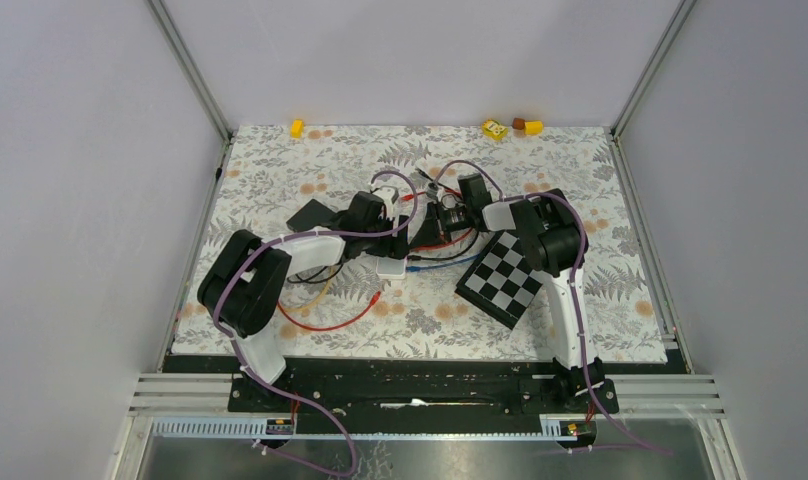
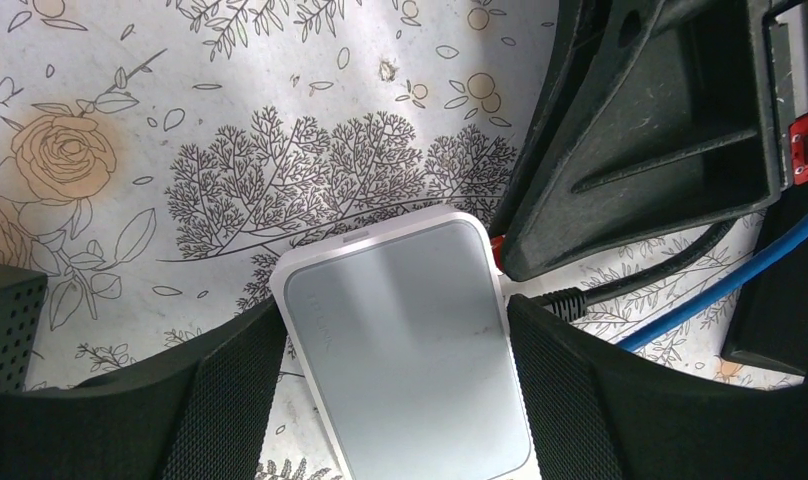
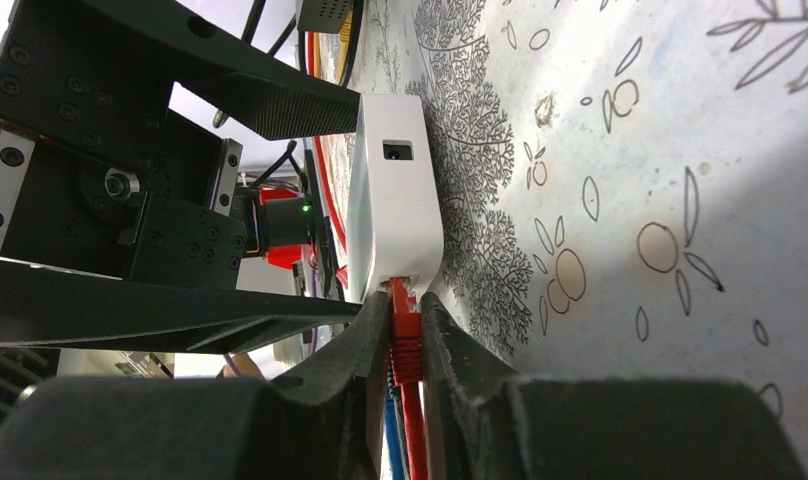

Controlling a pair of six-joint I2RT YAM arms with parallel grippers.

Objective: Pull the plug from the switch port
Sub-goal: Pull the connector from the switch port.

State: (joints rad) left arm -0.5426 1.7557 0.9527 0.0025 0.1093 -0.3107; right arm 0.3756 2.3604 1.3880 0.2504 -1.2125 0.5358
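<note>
The white switch (image 2: 405, 330) lies flat on the flowered mat, and it also shows in the top view (image 1: 391, 268). My left gripper (image 2: 395, 400) is shut on the switch, one black pad against each long side. In the right wrist view the switch (image 3: 392, 190) is seen edge-on with a red plug (image 3: 406, 335) at its port. My right gripper (image 3: 404, 345) is shut on the red plug, its fingertips right against the switch's end. The plug's tip still sits in the port. In the top view both grippers meet at the switch, near the mat's middle.
A blue cable (image 2: 725, 285) and a black cable (image 2: 620, 290) run off from the switch's right side. A red cable (image 1: 325, 322) loops on the mat near the left arm. A checkerboard (image 1: 505, 280) lies to the right. Small yellow items (image 1: 494, 129) sit at the back edge.
</note>
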